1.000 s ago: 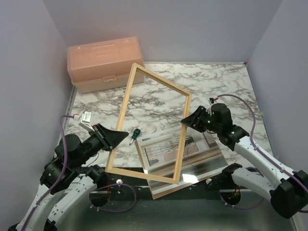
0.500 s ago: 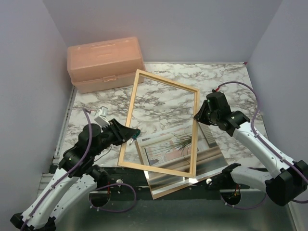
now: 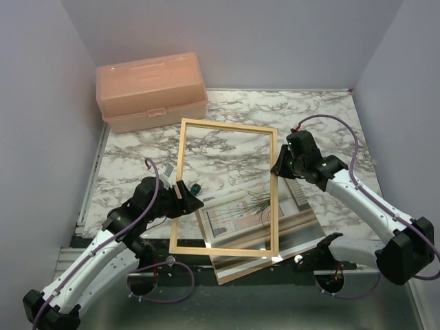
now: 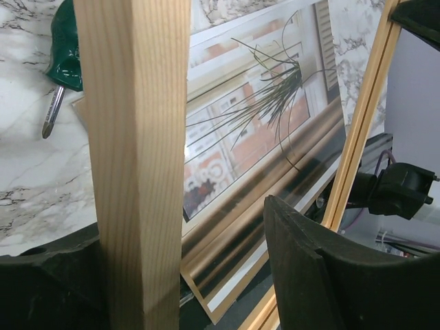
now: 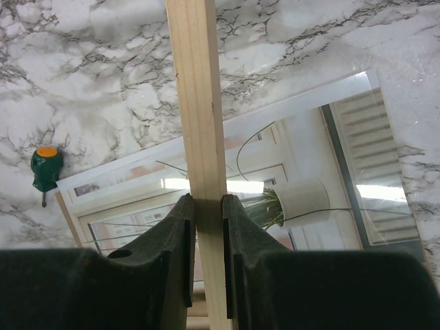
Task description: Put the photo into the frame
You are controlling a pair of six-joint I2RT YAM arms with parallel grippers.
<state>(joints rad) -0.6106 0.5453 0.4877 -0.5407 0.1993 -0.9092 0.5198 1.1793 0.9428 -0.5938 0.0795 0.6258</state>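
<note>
Far left, at the back of the marble surface (image 3: 137,148), a peach toolbox (image 3: 151,89) stands shut, well apart from both arms.

Left gripper (image 3: 184,196): positioned at the left long bar of the frame (image 3: 229,124), near that bar's lower half. Its jaws stand apart. In the left wrist view the bar (image 4: 134,137) runs up between them, close against one finger, with a plain gap to the other finger (image 4: 323,275). It has no clamp on the bar.

A small green-handled screwdriver (image 3: 196,188) lies on the surface just beside this gripper, inside the frame's opening as seen from above.

The frame is a light-wood rectangle, held over the surface, with its far short bar toward the toolbox and its near short bar toward the arm bases.

The photo (image 3: 237,216) lies flat on the surface, picture side up, beneath the near half of the frame. The potted spiky plant shows through the opening. The photo's right part extends past the frame's right bar, and a brown board edge (image 3: 251,271) shows beneath it on the near side. It lies between the two grippers, and neither touches it.

Right gripper (image 3: 276,168): closed tight on the frame's right long bar, in that bar's far half. The right wrist view shows both fingers (image 5: 180,234) pressed against the wood (image 5: 196,82), with the photo (image 5: 302,199) directly below.
</note>
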